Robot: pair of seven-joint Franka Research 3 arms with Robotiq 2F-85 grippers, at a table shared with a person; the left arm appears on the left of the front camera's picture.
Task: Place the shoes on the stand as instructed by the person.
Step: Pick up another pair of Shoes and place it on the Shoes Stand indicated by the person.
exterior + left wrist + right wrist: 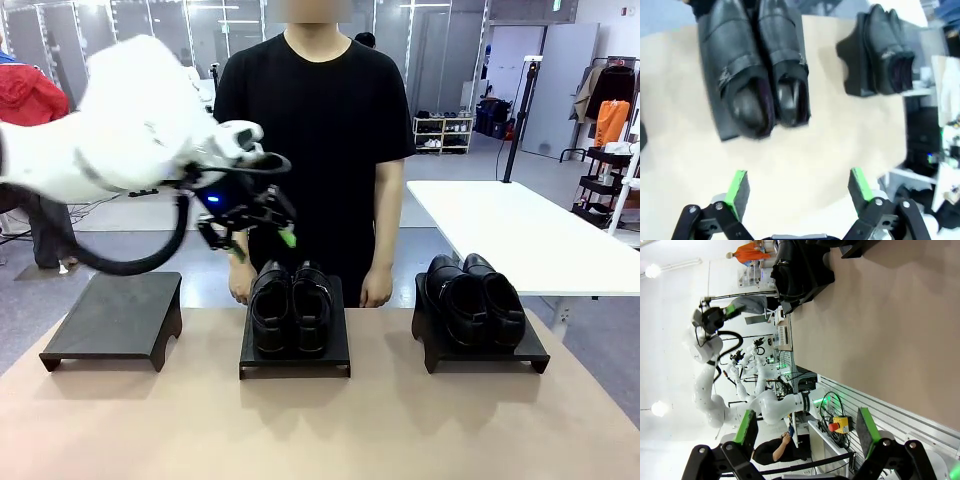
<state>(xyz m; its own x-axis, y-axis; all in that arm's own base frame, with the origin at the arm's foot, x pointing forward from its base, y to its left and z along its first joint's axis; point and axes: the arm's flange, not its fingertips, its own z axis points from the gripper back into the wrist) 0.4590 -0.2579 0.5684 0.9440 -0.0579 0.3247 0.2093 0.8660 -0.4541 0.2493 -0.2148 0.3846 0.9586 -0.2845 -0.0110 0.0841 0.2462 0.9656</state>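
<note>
Glossy black shoes [290,308] on black stands [113,318], tan table [320,425], person's black T-shirt [315,130], green-padded black left pincer [258,240]

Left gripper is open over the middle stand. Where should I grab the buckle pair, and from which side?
Judging by pose: come from above with the left gripper and close across both heel collars of the buckle pair. The shoes stand upright, touching side by side, openings up; the glossy toes are rounded and likely slip.

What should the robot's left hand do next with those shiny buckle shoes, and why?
Probably lower the left gripper straight down toward the buckle shoes. It hangs open and empty just above them, as the left wrist view shows. They sit on the middle stand, while the left stand is bare, so that may be where they go. The person gives no visible sign yet.
</note>
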